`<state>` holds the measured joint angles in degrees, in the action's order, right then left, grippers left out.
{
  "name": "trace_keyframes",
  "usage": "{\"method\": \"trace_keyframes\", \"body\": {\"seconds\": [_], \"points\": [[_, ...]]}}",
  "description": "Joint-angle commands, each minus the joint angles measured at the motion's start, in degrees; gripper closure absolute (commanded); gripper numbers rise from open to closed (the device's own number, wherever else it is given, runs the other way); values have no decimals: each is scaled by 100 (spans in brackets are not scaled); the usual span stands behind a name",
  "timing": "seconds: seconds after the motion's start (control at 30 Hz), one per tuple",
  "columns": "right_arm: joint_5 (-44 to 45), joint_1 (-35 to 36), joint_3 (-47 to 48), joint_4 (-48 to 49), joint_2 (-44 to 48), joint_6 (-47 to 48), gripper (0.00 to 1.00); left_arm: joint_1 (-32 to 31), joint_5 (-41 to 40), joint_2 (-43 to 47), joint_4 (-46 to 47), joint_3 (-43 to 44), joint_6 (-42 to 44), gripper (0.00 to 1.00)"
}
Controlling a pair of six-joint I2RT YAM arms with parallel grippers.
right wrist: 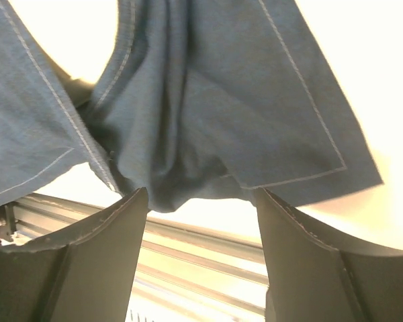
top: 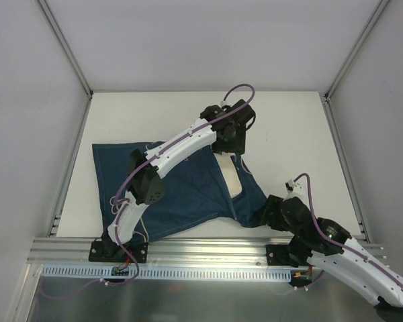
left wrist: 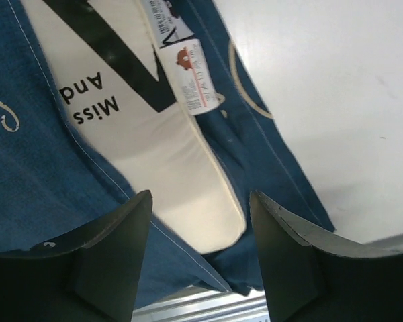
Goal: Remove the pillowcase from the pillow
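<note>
Left gripper (left wrist: 200, 201): jaws spread wide and holding nothing, poised over the rounded end of the pillow (left wrist: 168, 154), whose cream face carries black lettering and a small sewn label (left wrist: 191, 77) with a red-brown figure. Right gripper (right wrist: 200, 198): jaws likewise wide, not clamped, with a bunched fold of the pillowcase (right wrist: 188, 127) lying in the gap between the two fingers (right wrist: 87, 261). Seen from above, the navy pillowcase (top: 188, 194) lies spread over the near-left part of the desk (top: 289, 134), its right corner reaching toward the middle of the near edge, beside the right gripper (top: 265, 213). Only a narrow cream strip of the pillow (top: 234, 180) shows, at the case's open right side near the desk's middle, just under the left gripper (top: 230, 144). An aluminium rail (top: 208, 251) runs along the near edge.
</note>
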<state>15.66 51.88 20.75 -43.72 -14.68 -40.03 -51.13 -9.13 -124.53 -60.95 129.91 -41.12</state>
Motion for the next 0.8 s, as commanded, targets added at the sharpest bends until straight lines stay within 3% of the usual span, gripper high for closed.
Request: {"method": "trace_keyframes", "body": {"seconds": [0.0,0.23,0.5,0.77], "points": [[209,7,271,-356,9,-40,31,-169,-572,-369,-549,289,-45,39],[139,7,201,-146,-237,4,30,-248,-617,-888,-699,167,-45,31],[-28,7,183,162,-545,74,30,-292,-696,-1363,-690,-44,-62,41],[-19,7,201,189,-580,118,29,-292,-793,-1486,-690,-282,78,38]]}}
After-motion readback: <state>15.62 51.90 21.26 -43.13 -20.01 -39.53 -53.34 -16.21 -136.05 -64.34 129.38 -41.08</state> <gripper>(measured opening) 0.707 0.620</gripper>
